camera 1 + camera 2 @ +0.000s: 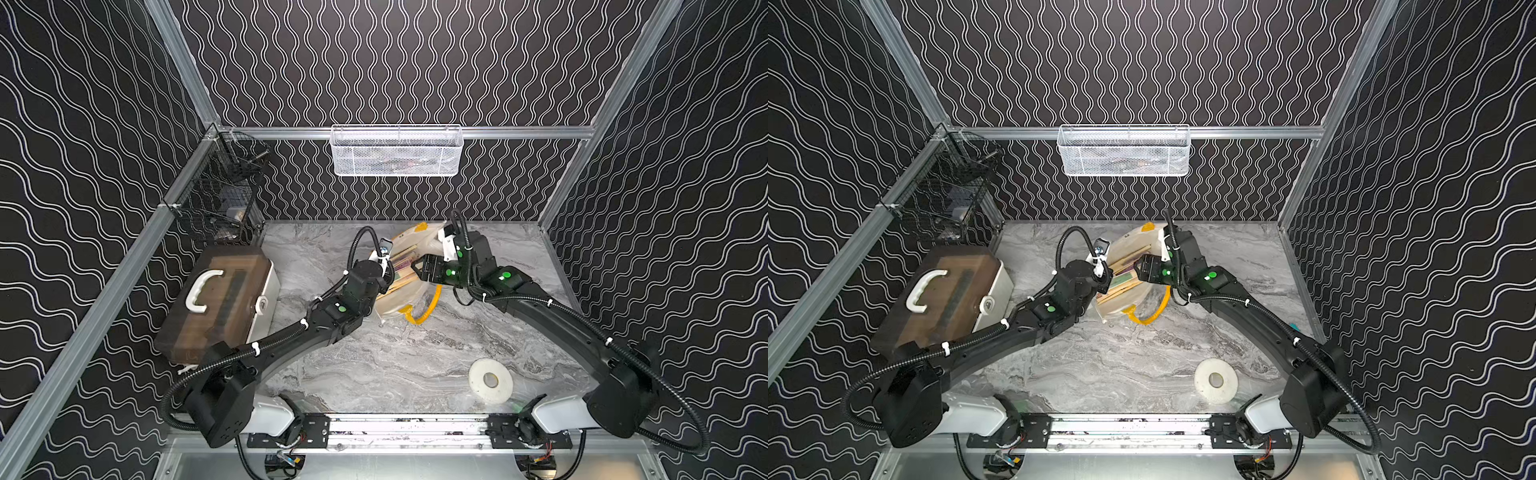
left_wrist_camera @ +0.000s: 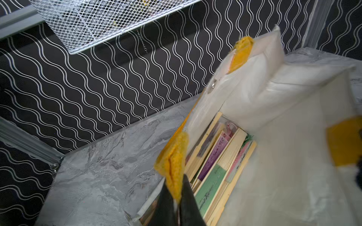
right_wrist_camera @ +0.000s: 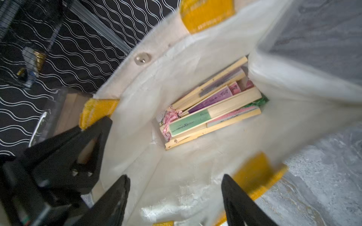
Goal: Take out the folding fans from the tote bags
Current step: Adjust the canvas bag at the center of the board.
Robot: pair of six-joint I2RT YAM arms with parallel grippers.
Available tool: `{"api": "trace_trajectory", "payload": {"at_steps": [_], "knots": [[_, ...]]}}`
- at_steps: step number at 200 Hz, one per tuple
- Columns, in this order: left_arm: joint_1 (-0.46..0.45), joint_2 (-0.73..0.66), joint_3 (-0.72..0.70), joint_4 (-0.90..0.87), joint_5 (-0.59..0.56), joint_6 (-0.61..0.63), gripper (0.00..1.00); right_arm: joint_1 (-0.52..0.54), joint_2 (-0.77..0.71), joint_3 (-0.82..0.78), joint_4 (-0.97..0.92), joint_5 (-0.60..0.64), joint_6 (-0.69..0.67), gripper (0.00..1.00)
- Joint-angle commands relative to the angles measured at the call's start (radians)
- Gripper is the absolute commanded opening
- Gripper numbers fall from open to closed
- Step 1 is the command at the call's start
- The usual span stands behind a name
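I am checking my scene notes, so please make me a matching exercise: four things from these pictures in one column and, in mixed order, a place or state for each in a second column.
1 left gripper
2 right gripper
3 folding fans
4 white roll

A open
B inside the tote bag
C on the table
D shut on the bag's yellow patch

Pairs: 1-D, 2-A, 3-B, 4-C

Other stuff on the grey marble bench (image 1: 395, 365): a brown-lidded box (image 1: 220, 299) with a white handle (image 1: 199, 291), well left of the left jaws. A white roll (image 1: 490, 380) lies flat (hole up) well short of the right jaws, near the front edge. Beyond both jaws a white mesh basket (image 1: 397, 151) hangs on the wall, with a black wire basket (image 1: 224, 191) far left.
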Motion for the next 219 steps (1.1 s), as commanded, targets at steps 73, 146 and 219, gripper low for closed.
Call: {"api": "trace_trajectory", "payload": {"at_steps": [73, 146, 219], "knots": [[-0.107, 0.093, -0.066, 0.575, -0.177, 0.226, 0.00, 0.006, -0.033, -0.155, 0.154, 0.050, 0.052, 0.68], [-0.199, 0.080, -0.112, 0.583, -0.309, 0.246, 0.00, 0.051, 0.075, -0.357, 0.348, 0.139, 0.137, 0.58], [-0.214, -0.079, -0.245, 0.424, -0.264, 0.050, 0.00, 0.033, 0.237, -0.349, 0.452, 0.231, 0.125, 0.59]]}}
